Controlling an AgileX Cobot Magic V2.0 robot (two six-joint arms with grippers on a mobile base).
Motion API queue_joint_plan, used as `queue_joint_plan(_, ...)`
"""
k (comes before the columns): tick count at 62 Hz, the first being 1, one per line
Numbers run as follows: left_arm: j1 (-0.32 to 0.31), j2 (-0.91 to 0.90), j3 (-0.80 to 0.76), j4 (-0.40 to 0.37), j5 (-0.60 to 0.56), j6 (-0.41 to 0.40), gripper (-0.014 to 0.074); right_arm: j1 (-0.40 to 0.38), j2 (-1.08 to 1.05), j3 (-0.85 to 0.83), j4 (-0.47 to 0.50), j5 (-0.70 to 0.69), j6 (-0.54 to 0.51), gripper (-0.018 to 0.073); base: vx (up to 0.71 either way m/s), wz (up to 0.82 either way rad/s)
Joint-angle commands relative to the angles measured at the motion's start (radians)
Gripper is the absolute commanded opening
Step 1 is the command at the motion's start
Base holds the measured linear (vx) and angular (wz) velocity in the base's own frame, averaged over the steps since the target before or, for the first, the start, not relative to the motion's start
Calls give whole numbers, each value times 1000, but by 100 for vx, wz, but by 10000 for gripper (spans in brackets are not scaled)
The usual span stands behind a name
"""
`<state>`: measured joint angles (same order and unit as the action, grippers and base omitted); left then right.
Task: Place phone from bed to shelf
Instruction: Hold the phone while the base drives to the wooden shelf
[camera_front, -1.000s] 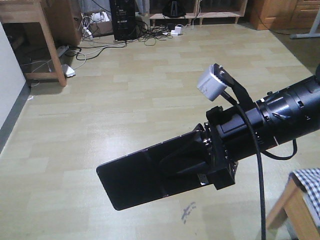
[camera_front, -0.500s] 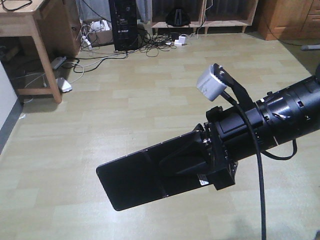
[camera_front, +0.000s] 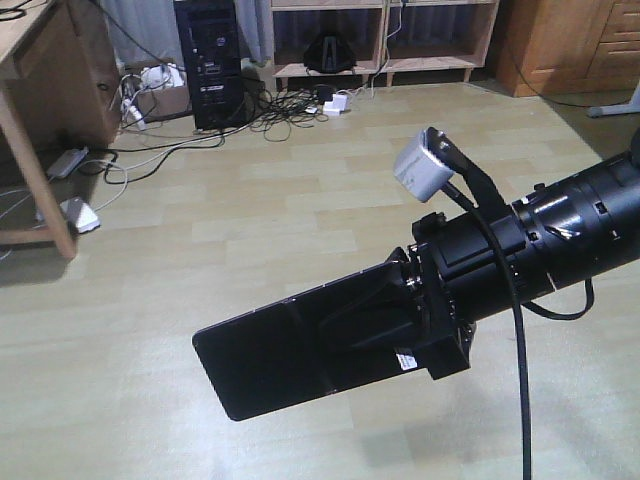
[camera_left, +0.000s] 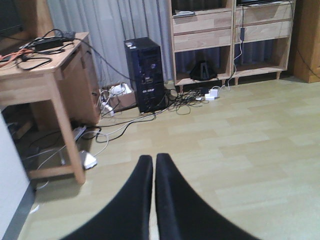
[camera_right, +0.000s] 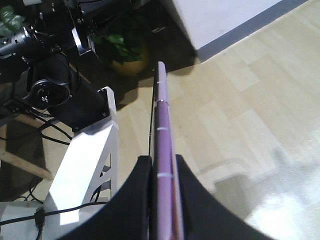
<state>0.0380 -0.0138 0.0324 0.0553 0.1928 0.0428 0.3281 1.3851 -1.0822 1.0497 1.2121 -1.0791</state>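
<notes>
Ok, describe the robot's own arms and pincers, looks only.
The right arm is a glossy black cylinder ending in a blocky black wrist. A grey boxy camera sits on a black bracket above it, and a black cable hangs down. A white label marks the held phone beside the wrist block. The left pincer and right pincer have matte black fingers tapering to rounded tips.

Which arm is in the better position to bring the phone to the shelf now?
Right. The right fingers clamp the phone. The left fingers are shut together and empty, only pointing across the floor toward the shelf.
</notes>
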Motion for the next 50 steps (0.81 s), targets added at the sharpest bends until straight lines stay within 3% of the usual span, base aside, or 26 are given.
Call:
queue_joint_plan(1, 0, -11, -26, -5, -71, -4, 1, 0, -34, -24, 82, 77, -4, -1, 48, -13)
queue_joint_plan(50, 0, -11, -26, -5, -71, -4, 1, 0, -34, -24, 81, 77, -4, -1, 48, -13)
